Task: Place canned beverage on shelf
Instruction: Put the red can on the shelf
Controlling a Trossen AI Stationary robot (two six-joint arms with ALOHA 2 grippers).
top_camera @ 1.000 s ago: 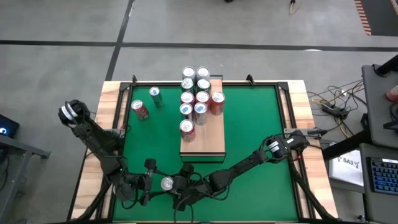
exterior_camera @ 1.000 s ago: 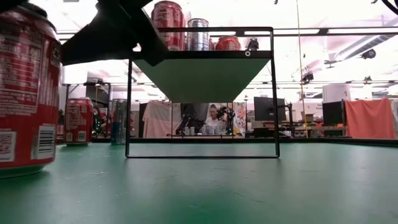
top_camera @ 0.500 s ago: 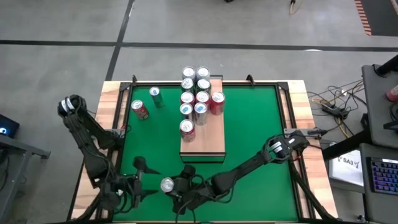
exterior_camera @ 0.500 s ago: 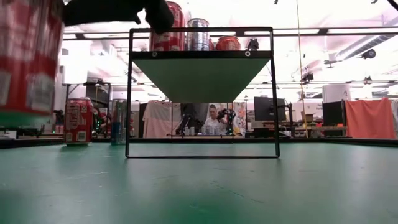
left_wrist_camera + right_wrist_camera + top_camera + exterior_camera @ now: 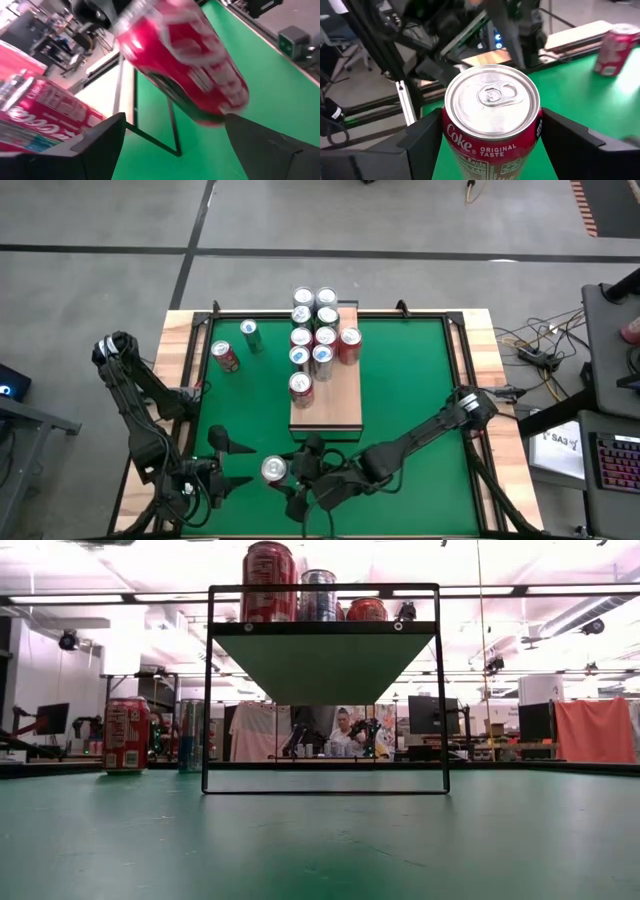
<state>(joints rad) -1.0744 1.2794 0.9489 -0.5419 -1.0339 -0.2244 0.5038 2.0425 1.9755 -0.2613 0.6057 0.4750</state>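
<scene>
Cans dominate the scene. Near the surface's front left corner the left pincer [image 5: 232, 463] stands with its jaws spread and empty, pointing toward the red Coke can [image 5: 274, 470] just beside it to the right; its wrist view shows the same can [image 5: 187, 55] past its own fingers, not between them. Two loose cans, one red [image 5: 227, 357] and one green [image 5: 249, 335], stand apart near the back left corner.

At the front edge, roughly mid-width, the right pincer [image 5: 292, 477] grips the Coke can, its jaws closed on the can's sides. The right wrist view looks down on the lid [image 5: 491, 100] with a finger on each flank, so the long axis runs upright. The low view doesn't show it resting on the green, so it seems to be lifted clear.

The shelf [image 5: 335, 415] lies directly behind the held can, toward the back edge, stretching front to back. Its rear half carries a cluster of cans [image 5: 318, 330]; the front half has cans on its left and bare wood at the right and front end. The right arm already has the can, and the coming move likely turns on carrying it straight back and up onto that bare end.
</scene>
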